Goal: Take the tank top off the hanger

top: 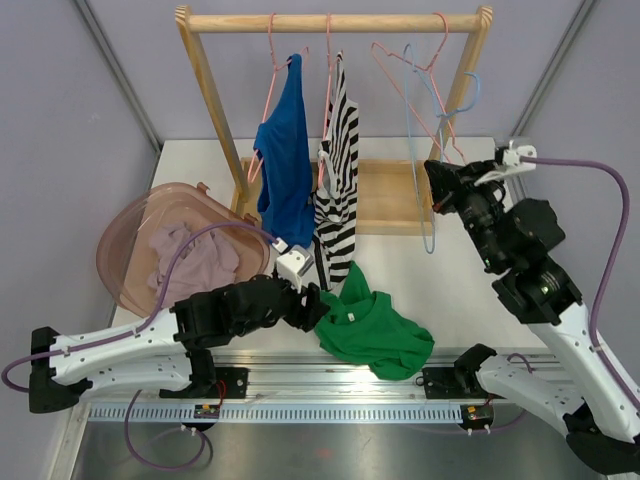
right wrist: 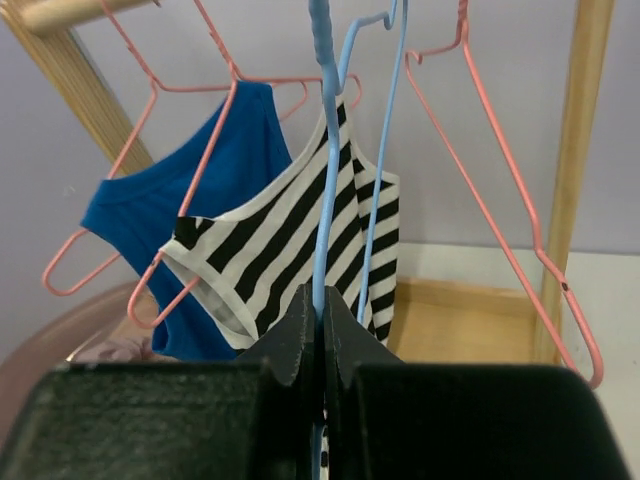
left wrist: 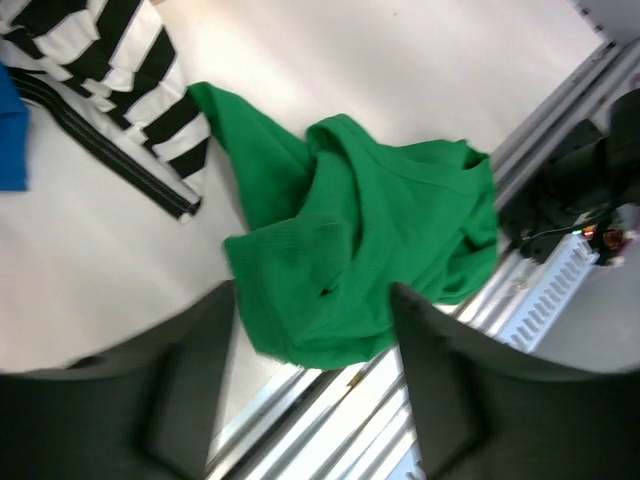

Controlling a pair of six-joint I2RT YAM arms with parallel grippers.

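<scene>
Green cloth lies crumpled at the near edge of the desk (top: 420, 280): the green tank top (top: 375, 332), off any hanger, just beside the rail the arms are bolted to. The left hand (top: 315, 305) hovers at its left side, fingers (left wrist: 190, 400) spread apart and holding nothing. Further back, the right hand (top: 438, 180) is clamped on the wire of a blue hanger (right wrist: 322, 200) held clear of the wooden rack (top: 330, 22). A striped top (top: 338, 170) and a blue top (top: 287, 150) hang there on pink hangers (right wrist: 192, 180). A pink basket (top: 120, 215) of clothes sits at the left.

Green top (top: 375, 330) is matt cloth, rack (top: 330, 22) smooth wood.
</scene>
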